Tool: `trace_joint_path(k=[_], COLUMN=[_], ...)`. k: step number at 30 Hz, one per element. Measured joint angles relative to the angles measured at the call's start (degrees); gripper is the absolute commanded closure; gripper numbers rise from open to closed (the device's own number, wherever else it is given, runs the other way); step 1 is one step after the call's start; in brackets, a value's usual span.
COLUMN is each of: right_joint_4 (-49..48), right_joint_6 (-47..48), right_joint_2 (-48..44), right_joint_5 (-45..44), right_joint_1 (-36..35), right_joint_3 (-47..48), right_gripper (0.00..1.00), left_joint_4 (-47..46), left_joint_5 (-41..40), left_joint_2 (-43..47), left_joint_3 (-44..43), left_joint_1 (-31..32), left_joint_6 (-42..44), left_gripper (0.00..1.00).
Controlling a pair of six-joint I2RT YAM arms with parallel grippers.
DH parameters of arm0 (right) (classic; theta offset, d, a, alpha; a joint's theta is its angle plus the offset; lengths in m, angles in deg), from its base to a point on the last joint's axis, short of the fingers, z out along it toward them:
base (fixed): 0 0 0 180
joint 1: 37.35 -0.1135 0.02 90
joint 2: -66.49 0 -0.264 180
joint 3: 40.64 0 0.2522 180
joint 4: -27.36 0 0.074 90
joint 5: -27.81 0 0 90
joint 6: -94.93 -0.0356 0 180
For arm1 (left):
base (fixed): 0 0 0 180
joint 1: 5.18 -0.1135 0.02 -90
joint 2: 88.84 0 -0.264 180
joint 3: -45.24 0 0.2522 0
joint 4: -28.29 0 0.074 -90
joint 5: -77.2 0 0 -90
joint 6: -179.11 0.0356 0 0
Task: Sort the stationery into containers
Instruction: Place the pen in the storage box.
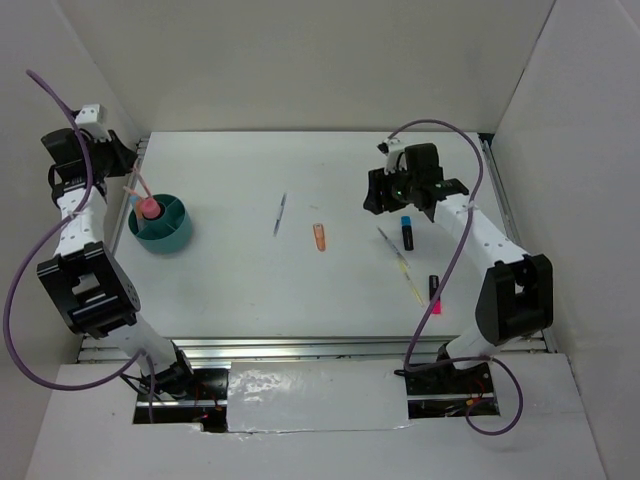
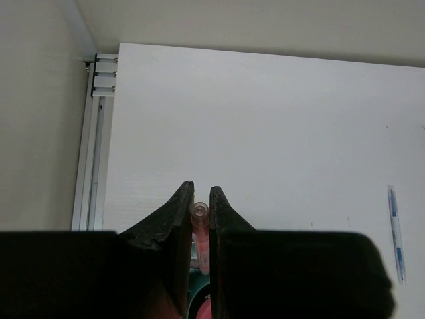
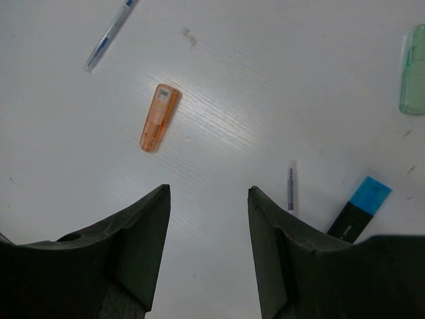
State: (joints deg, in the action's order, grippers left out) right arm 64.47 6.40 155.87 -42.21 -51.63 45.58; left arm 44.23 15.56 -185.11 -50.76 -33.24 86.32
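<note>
As the left hand sits clenched on a slim pink pen, we catch teal and a blob of pink right beneath its fingers. That's the teal tub, over at the left side of the tabletop, with a stubby pink-capped tube standing in one of its compartments. The pen runs lengthwise between the fingers, its clear round end sitting short of the tips, and from above it leans steeply over the tub's far-left rim. We judge the drop turns on just that: pen above, tub straight below. Which compartment lies under it, we cannot tell. Over to the right hand: fingers partly open, nothing between them, hovering above bare white. Ahead of it and off to its left lies a stubby orange marker, translucent, its long axis slanting away and slightly rightward in the wrist view, and the right arm is clearly the nearer one to it. Beyond that lies a thin blue pen. Just by the right finger we have a thin dark pen and a black marker with a blue cap, with something pale green at the edge.
</note>
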Motion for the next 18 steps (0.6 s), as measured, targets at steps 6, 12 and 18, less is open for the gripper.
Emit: trace_joint_path(k=[6,12,18], right_joint_4=[1.33,2.8,3.02], right_joint_6=[2.6,4.44,5.81], right_joint_2=[-1.49,-1.38,-0.59], right_joint_5=[-1.25,-1.55,-1.84], right_joint_1=[2.05,4.15,4.57], right_joint_3=[-2.58,-2.73,-2.75], right_gripper=[0.51,0.53,0.53], left_joint_4=[-4.76,-8.96,-10.6], left_joint_5=[1.42,2.91,3.93], left_joint_2=[-0.39,-1.31,-1.99], left_joint_3=[5.4,8.44,8.44], left_joint_1=[0.02,0.24,0.81], left_joint_6=[-0.68,-3.52,-3.41], left_gripper=[1.0,0.99,0.84])
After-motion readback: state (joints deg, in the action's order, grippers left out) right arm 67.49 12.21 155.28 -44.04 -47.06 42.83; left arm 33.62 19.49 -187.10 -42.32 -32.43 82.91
